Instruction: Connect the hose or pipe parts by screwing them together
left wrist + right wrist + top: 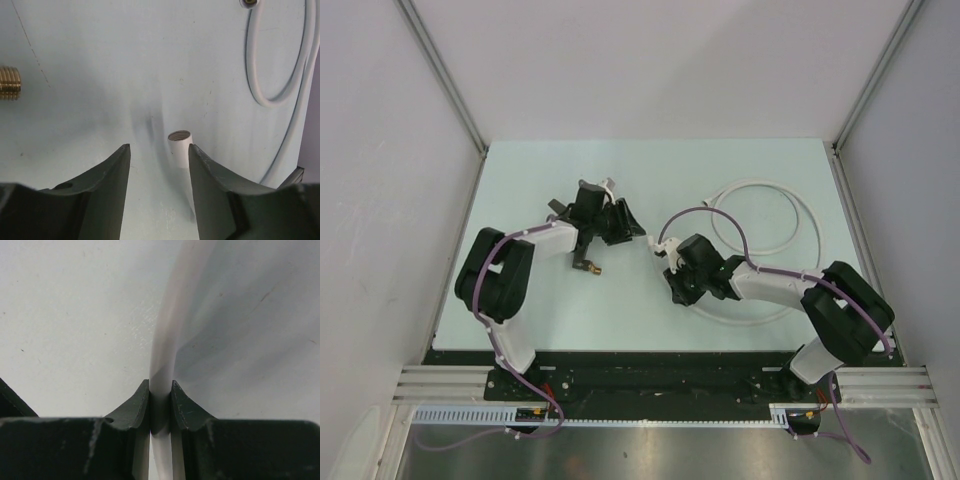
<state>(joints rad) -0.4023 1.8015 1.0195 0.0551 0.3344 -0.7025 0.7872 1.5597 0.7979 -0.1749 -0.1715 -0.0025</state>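
The white hose lies coiled at the back right of the table. My right gripper is shut on a stretch of the hose, which runs straight up between its jaws. The hose's threaded end connector stands just beyond my left gripper, close to the right fingertip. Those jaws stand apart and hold nothing. The dark tap fitting lies on the table beside my left gripper; one brass threaded end shows at the left edge of the left wrist view.
A loop of the hose runs down the right of the left wrist view, with its other end at the top edge. The pale table is walled by grey panels left, right and behind. Purple cables arc over the arms.
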